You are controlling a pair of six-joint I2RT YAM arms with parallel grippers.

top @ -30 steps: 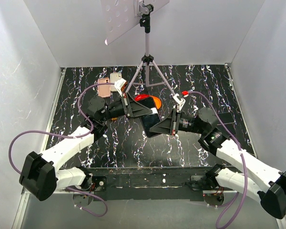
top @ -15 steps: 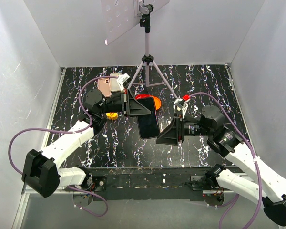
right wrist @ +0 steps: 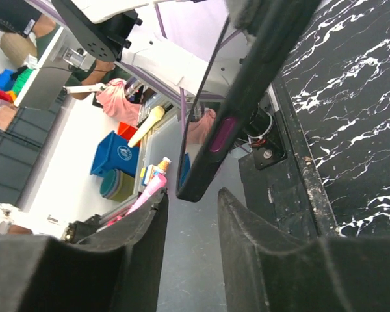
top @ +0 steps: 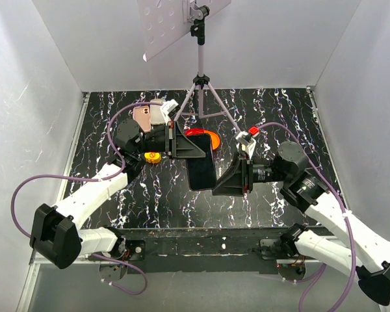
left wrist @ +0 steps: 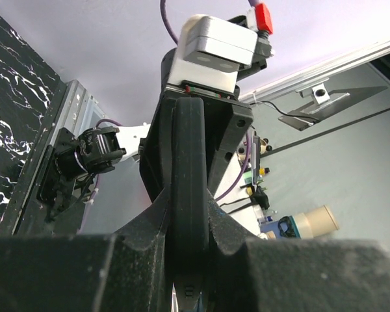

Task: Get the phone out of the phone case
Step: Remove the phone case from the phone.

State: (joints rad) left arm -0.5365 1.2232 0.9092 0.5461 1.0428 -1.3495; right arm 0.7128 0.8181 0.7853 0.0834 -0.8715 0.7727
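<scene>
The phone [top: 201, 171] sits in its black phone case [right wrist: 250, 84], hanging above the table with its screen facing the top camera. A purple side button shows on the case in the right wrist view. My left gripper [top: 203, 153] is shut on the case's upper end; in the left wrist view the case edge [left wrist: 188, 149] is pinched between the fingers of the left gripper [left wrist: 188, 198]. My right gripper [top: 216, 190] is open just right of the phone's lower corner. In the right wrist view that corner hangs just above the gap of the right gripper [right wrist: 192, 198], touching neither finger.
A tripod [top: 201, 84] holding a white perforated board [top: 166, 19] stands at the back centre. A red-orange object [top: 207, 135] lies behind the phone, a small yellow piece [top: 152, 156] beside the left arm, and two pinkish cases [top: 143, 117] at the back left.
The right gripper has let go of the phone's end and stayed close beside it. The left gripper has swung the cased phone to hang more upright.
</scene>
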